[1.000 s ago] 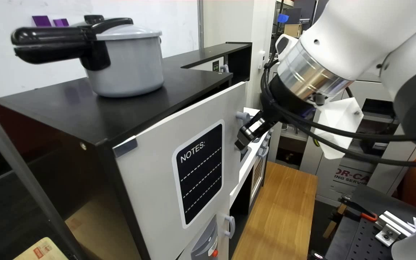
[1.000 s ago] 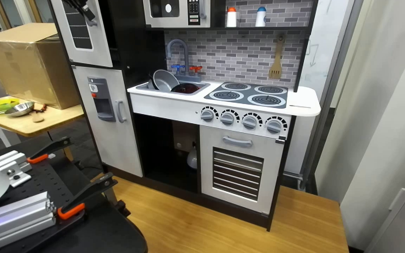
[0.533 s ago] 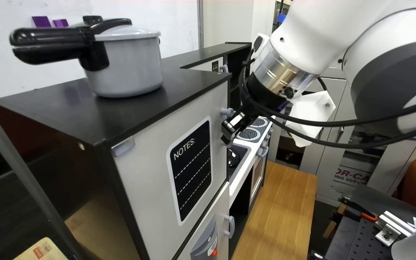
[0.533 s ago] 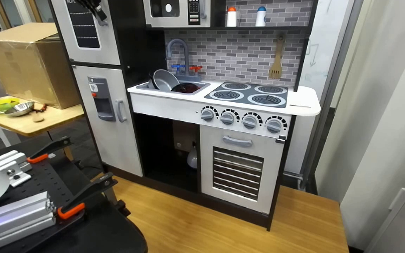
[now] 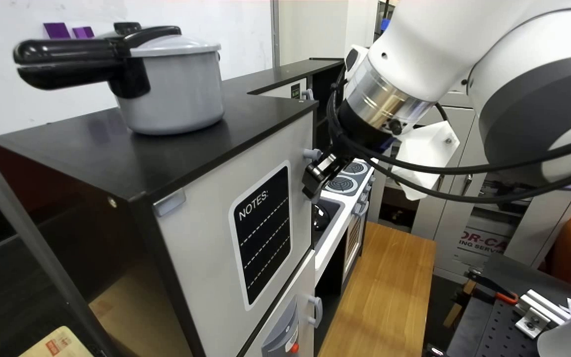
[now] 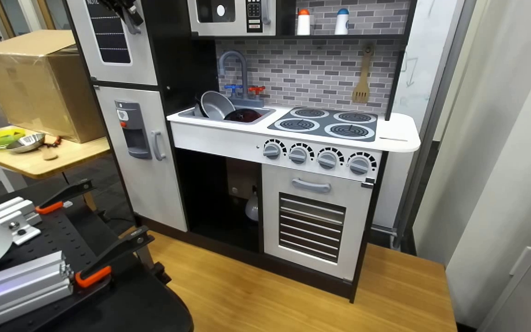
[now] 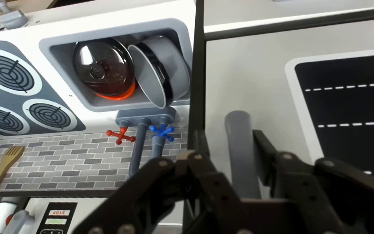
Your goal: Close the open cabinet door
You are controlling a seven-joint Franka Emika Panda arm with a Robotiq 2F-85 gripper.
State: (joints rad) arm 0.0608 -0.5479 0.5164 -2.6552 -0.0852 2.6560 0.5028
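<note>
Has swung upper cabinet door [image 5: 218,228] inward vs approx 1 sec ago, now looks flush under front edge of cabinet top [image 5: 256,111], w/ narrow seam above lower door [image 6: 150,180] & open room over sink [image 7: 109,33] beside it. Slants arm [image 5: 414,64] down from upper right in an exterior view. Holds gripper [image 7: 230,139] parted astride door handle [image 7: 240,146], w/ visible gap on sink side; can't tell re contact opposite.
</note>
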